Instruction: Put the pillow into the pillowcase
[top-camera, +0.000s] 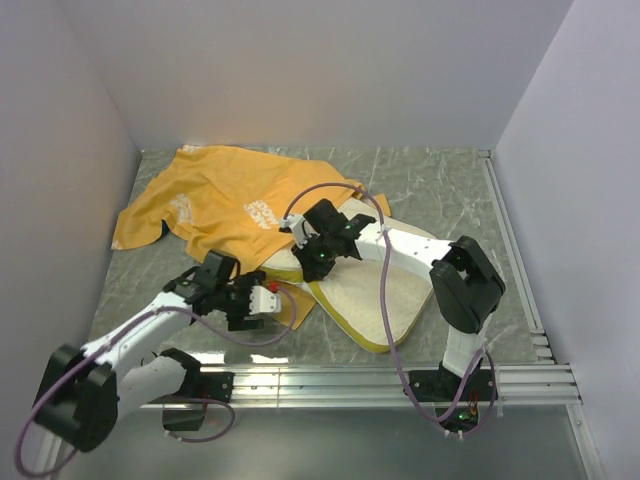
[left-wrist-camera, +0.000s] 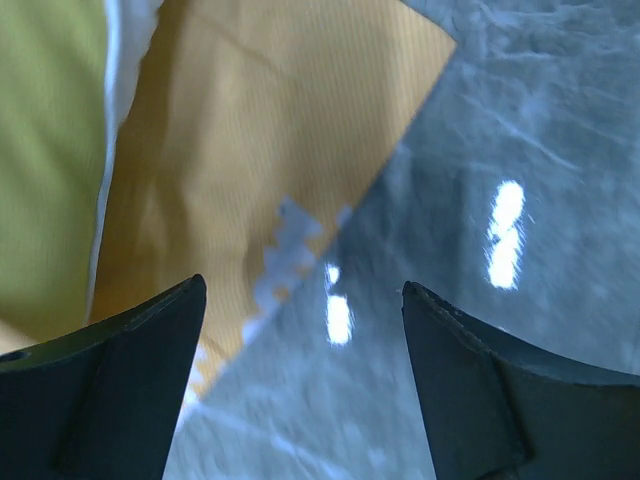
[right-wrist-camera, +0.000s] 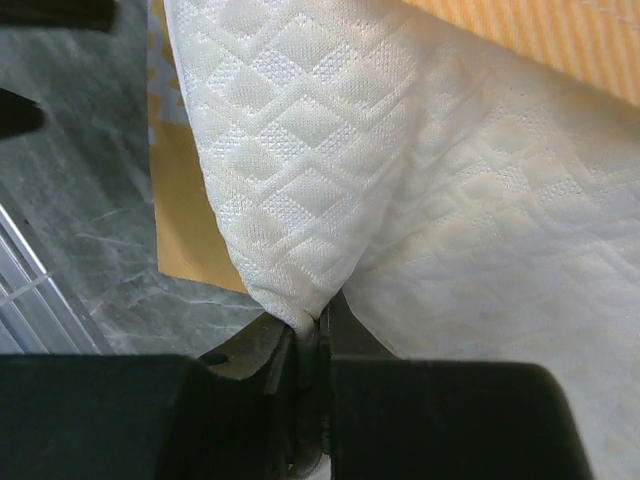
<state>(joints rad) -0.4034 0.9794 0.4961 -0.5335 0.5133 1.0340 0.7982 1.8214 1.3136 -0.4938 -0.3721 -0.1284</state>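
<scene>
Pillowcase (top-camera: 225, 200): I see it crumpled over the back-left of the worktop (top-camera: 450, 190), orange-yellow side up with pale prints. One flat corner reaches forward to lie under my left claw.

Left claw (top-camera: 280, 298): It is open, the two dark fingers (left-wrist-camera: 120, 400) wide apart with nothing between them. The left wrist view shows it hanging over that pillowcase corner (left-wrist-camera: 250, 150), where the cloth edge meets the grey marbled worktop (left-wrist-camera: 520, 120). A yellow-green surface fills the far left of that view. I cannot tell for sure whether it is the pillow's edge band.

Right claw (top-camera: 298, 240): It is closed tight on a pinched fold of the pillow (right-wrist-camera: 300, 150). In the right wrist view the jaws [no gap showing] meet on the gathered cloth, and the claw (right-wrist-camera: 310, 340) sits low in the frame.

Pillow (top-camera: 385, 300): It is cream-white with a fine dotted, diamond-quilted surface and a yellow-green band round the rim. It lies centre-right on the worktop. Its near part is flat, and its left end is gathered up where the right claw grips it, touching the pillowcase edge (right-wrist-camera: 190, 210).
</scene>
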